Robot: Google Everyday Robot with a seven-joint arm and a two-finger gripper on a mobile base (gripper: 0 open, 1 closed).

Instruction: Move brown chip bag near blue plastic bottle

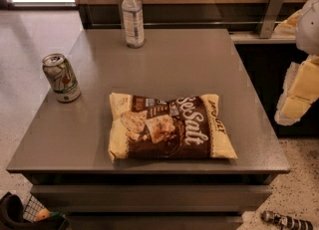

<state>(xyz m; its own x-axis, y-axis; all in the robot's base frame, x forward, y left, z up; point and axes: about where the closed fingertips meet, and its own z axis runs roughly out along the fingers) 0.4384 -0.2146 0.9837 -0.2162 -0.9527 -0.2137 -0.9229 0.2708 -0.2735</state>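
Note:
The brown chip bag [169, 127] lies flat near the front of the grey table [199, 64], with a dark brown middle, pale yellow ends and white "Sea Salt" script. The blue plastic bottle [133, 17] stands upright at the table's back edge, left of centre, clear with a white cap and a bluish-white label. It is well apart from the bag. My gripper [298, 90] is at the right edge of the view, off the table's right side and above its level. It touches nothing.
A green-and-white soda can [61, 78] stands upright near the table's left edge. A wood-panelled wall and a low ledge with a metal bracket [271, 12] run behind the table. Floor clutter sits at the bottom left [25, 214] and bottom right [286, 220].

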